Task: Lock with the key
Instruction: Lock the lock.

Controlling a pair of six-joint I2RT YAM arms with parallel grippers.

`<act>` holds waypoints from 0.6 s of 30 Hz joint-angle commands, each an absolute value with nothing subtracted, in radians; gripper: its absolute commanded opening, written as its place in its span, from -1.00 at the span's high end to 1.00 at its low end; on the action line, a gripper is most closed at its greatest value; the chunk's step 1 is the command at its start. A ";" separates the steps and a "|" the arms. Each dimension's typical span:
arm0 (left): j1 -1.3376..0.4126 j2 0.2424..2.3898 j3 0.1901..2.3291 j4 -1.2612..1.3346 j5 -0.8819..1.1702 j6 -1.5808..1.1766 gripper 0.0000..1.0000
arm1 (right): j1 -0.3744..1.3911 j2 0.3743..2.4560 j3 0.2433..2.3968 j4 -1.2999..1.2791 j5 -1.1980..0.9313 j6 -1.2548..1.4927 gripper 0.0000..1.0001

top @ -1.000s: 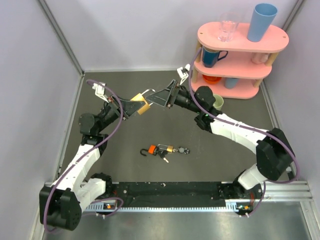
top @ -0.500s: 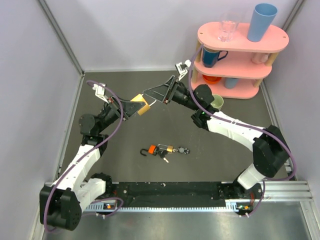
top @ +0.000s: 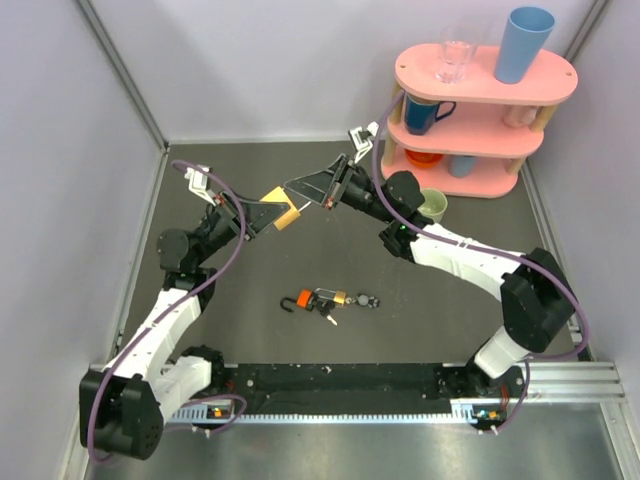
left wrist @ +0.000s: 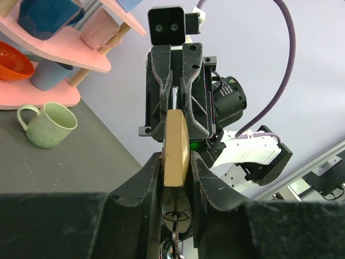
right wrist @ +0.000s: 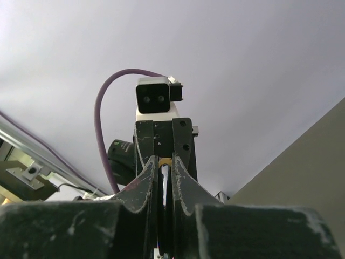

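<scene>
The large brass padlock [top: 283, 209] hangs in the air at the back of the table, with my left gripper [top: 270, 213] shut on its body [left wrist: 176, 145]. My right gripper [top: 297, 196] faces it from the right and is shut on the silver shackle [right wrist: 165, 186]. In the left wrist view a thin metal piece [left wrist: 178, 229] hangs from the padlock's keyhole. The key lies in a small silver bunch [top: 327, 313] on the mat, beside an orange-and-black padlock [top: 304, 298], well below both grippers.
A tiny brass padlock [top: 340, 298] and a round ring [top: 366, 300] lie next to the bunch. A pink three-tier shelf [top: 478, 150] with cups stands at the back right, with a pale green mug [top: 434, 204] at its foot. Grey walls close in both sides.
My right gripper has moved a little left to the padlock and gone from open to shut on its shackle. The left arm and padlock have stayed put.
</scene>
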State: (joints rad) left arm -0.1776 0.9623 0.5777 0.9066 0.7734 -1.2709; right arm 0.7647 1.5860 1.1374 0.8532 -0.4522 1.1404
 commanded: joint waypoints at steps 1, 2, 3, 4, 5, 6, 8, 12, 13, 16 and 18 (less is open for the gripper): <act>-0.173 0.960 0.604 1.039 0.753 -1.255 1.00 | 0.782 1.578 1.146 0.922 -0.440 1.158 1.00; -0.173 0.962 0.604 1.039 0.756 -1.252 1.00 | 0.784 1.578 1.147 0.919 -0.439 1.152 1.00; -0.175 0.962 0.604 1.037 0.753 -1.252 1.00 | 0.782 1.577 1.150 0.914 -0.439 1.149 1.00; -0.173 0.962 0.604 1.035 0.755 -1.250 1.00 | 0.784 1.574 1.150 0.907 -0.439 1.144 1.00; -0.173 0.962 0.604 1.035 0.756 -1.244 1.00 | 0.784 1.571 1.150 0.904 -0.436 1.138 1.00; -0.173 0.962 0.606 1.035 0.756 -1.241 1.00 | 0.782 1.569 1.150 0.899 -0.436 1.135 1.00; -0.173 0.962 0.610 1.023 0.762 -1.229 0.99 | 0.782 1.560 1.149 0.882 -0.431 1.123 1.00; -0.173 0.954 0.629 0.967 0.772 -1.184 0.59 | 0.782 1.546 1.147 0.861 -0.428 1.106 1.00; -0.173 0.953 0.635 0.951 0.772 -1.171 0.48 | 0.782 1.543 1.147 0.854 -0.428 1.103 1.00; -0.173 0.946 0.673 0.852 0.781 -1.105 -0.07 | 0.781 1.529 1.150 0.821 -0.423 1.083 1.00; -0.173 0.945 0.713 0.772 0.778 -1.052 -0.37 | 0.782 1.514 1.154 0.787 -0.419 1.062 1.00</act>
State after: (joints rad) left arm -0.1776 0.9657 0.6151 0.8413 0.7795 -1.1782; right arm 0.7685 1.5848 1.1366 0.7868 -0.4442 1.0950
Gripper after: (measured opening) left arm 0.565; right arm 0.058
